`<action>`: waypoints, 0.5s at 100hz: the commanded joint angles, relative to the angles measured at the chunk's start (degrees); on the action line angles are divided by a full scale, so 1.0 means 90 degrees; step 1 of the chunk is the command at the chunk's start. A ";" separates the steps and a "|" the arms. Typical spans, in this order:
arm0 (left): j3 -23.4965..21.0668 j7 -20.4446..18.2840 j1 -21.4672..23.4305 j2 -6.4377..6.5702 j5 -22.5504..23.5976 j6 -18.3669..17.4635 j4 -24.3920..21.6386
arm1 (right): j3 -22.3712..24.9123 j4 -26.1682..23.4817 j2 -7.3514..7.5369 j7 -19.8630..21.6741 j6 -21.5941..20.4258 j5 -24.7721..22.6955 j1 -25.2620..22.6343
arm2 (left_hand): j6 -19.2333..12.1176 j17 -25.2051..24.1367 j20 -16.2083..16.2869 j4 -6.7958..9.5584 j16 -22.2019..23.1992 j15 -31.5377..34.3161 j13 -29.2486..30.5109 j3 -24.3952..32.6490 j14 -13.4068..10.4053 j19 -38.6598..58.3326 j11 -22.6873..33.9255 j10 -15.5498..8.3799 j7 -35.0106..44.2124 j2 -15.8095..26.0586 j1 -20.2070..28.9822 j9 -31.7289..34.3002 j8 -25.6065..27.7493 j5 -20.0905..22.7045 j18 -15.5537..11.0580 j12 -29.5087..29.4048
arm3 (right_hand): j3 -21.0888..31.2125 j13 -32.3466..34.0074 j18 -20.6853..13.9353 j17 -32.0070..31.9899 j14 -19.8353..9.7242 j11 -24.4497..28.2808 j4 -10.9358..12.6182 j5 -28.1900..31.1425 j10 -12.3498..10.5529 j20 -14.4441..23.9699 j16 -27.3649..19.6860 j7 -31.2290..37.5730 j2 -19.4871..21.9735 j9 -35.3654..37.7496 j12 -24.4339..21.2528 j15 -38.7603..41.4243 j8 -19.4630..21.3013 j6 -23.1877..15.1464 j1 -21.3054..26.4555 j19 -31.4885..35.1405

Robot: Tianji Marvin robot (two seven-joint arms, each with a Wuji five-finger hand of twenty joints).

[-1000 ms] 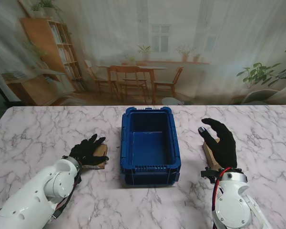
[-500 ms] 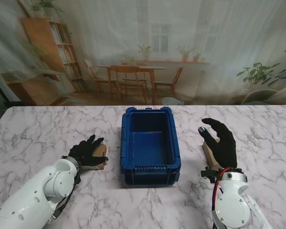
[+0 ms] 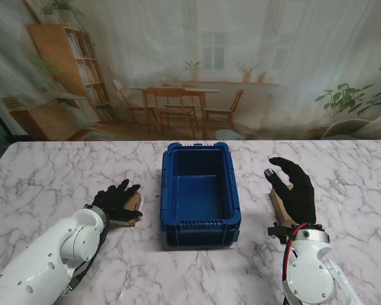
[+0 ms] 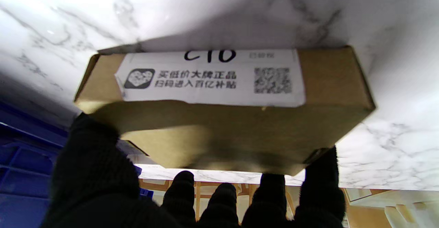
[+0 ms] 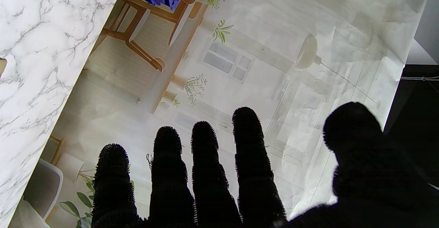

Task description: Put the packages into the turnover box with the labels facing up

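The turnover box [image 3: 200, 194] stands mid-worktop [image 3: 51, 171] with its inside bare and open from over its rim. Its walls separate the left hand [image 3: 117, 202] from the right hand [image 3: 295, 187]. Bare marble flanks both.

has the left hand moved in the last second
Yes, slightly. Against the blue turnover box, the left hand has drawn a little nearer to me and away from the box, covering more of the package it grips.

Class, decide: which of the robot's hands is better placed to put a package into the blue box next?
Left: left hand already grips the brown cardboard package; right hand is open.
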 commanded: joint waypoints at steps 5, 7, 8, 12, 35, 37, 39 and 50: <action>0.0038 -0.0157 0.0073 0.0052 0.0042 0.0060 0.0205 | -0.0009 0.0002 -0.0010 -0.0003 0.0017 -0.0003 -0.0022 | -0.0093 0.0070 0.0087 0.0843 0.0085 0.0087 0.0143 0.1473 -0.0030 0.0286 -0.0088 0.0068 -0.0060 -0.0662 0.1309 -0.0318 -0.0077 0.0018 -0.0586 -0.0113 | -0.0082 0.0033 0.0005 -0.0011 0.0032 0.0100 0.0138 0.0113 0.0001 0.0126 0.0119 -0.0051 0.0201 0.0067 0.0031 0.0276 -0.0024 -0.0015 0.0115 -0.0155; 0.0044 -0.0153 0.0066 0.0052 0.0042 0.0066 0.0222 | -0.0009 0.0001 -0.0010 0.0000 0.0017 -0.0001 -0.0022 | -0.0089 0.0069 0.0110 0.0919 0.0096 0.0094 0.0152 0.1670 -0.0028 0.0321 -0.0088 0.0070 -0.0059 -0.0650 0.1245 -0.0318 -0.0081 0.0009 -0.0561 -0.0113 | -0.0083 0.0037 0.0005 -0.0011 0.0024 0.0100 0.0138 0.0111 0.0004 0.0129 0.0119 -0.0052 0.0199 0.0065 0.0031 0.0278 -0.0024 -0.0018 0.0114 -0.0158; 0.0047 -0.0148 0.0063 0.0051 0.0039 0.0070 0.0231 | -0.0009 0.0000 -0.0010 0.0001 0.0018 0.0000 -0.0023 | -0.0091 0.0071 0.0120 0.0951 0.0101 0.0098 0.0157 0.1762 -0.0035 0.0338 -0.0087 0.0067 -0.0059 -0.0646 0.1217 -0.0318 -0.0083 0.0005 -0.0549 -0.0113 | -0.0081 0.0039 0.0005 -0.0010 0.0028 0.0102 0.0139 0.0110 0.0006 0.0130 0.0119 -0.0053 0.0203 0.0069 0.0032 0.0279 -0.0024 -0.0022 0.0116 -0.0158; 0.0063 -0.0116 0.0050 0.0045 0.0017 0.0087 0.0274 | -0.0010 0.0000 -0.0009 0.0004 0.0018 -0.0001 -0.0023 | -0.0099 0.0098 0.0137 0.1000 0.0110 0.0110 0.0184 0.1908 -0.0043 0.0368 -0.0087 0.0061 -0.0058 -0.0591 0.1202 -0.0318 -0.0084 0.0002 -0.0492 -0.0113 | -0.0082 0.0039 0.0007 -0.0005 0.0028 0.0101 0.0139 0.0109 0.0009 0.0136 0.0119 -0.0052 0.0200 0.0067 0.0032 0.0279 -0.0023 -0.0021 0.0115 -0.0160; 0.0157 -0.0068 0.0008 0.0035 -0.0078 0.0216 0.0401 | -0.0015 0.0000 -0.0007 0.0010 0.0025 -0.0006 -0.0021 | -0.0105 0.0398 0.0532 -0.0075 0.0275 0.0227 0.0341 0.0513 0.0032 0.1222 -0.0088 0.0090 -0.0067 -0.0934 0.0538 -0.0320 -0.0092 -0.0033 -0.0481 -0.0113 | -0.0083 0.0031 0.0024 -0.0005 0.0021 0.0097 0.0138 0.0110 0.0005 0.0162 0.0118 -0.0050 0.0199 0.0060 0.0030 0.0275 -0.0020 -0.0017 0.0111 -0.0183; 0.0173 -0.0064 0.0002 0.0035 -0.0069 0.0238 0.0411 | -0.0015 0.0001 -0.0006 0.0012 0.0025 -0.0008 -0.0021 | -0.0095 0.0418 0.0562 -0.0115 0.0287 0.0245 0.0349 0.0442 0.0041 0.1287 -0.0088 0.0100 -0.0067 -0.1022 0.0367 -0.0320 -0.0094 -0.0033 -0.0499 -0.0113 | -0.0084 0.0034 0.0027 -0.0006 0.0024 0.0096 0.0138 0.0106 0.0015 0.0163 0.0118 -0.0052 0.0197 0.0059 0.0029 0.0277 -0.0021 -0.0022 0.0111 -0.0186; 0.0188 -0.0060 -0.0005 0.0036 -0.0059 0.0253 0.0421 | -0.0015 0.0002 -0.0006 0.0014 0.0024 -0.0009 -0.0020 | -0.0090 0.0429 0.0581 -0.0141 0.0295 0.0257 0.0351 0.0403 0.0035 0.1328 -0.0088 0.0102 -0.0069 -0.1095 0.0249 -0.0321 -0.0096 -0.0037 -0.0509 -0.0113 | -0.0084 0.0038 0.0028 -0.0005 0.0032 0.0096 0.0138 0.0109 0.0007 0.0166 0.0119 -0.0051 0.0199 0.0062 0.0029 0.0278 -0.0020 -0.0026 0.0109 -0.0188; 0.0245 -0.0038 -0.0033 0.0037 -0.0032 0.0299 0.0471 | -0.0018 0.0005 -0.0004 0.0024 0.0027 -0.0008 -0.0015 | -0.0084 0.0563 0.0618 -0.0124 0.0401 0.0410 0.0493 0.0491 0.0025 0.1433 -0.0088 0.0144 -0.0061 -0.1301 0.0442 -0.0324 -0.0103 -0.0005 -0.0609 -0.0114 | -0.0085 0.0033 0.0036 -0.0005 0.0026 0.0094 0.0139 0.0099 0.0001 0.0174 0.0118 -0.0053 0.0192 0.0054 0.0029 0.0274 -0.0020 -0.0029 0.0106 -0.0201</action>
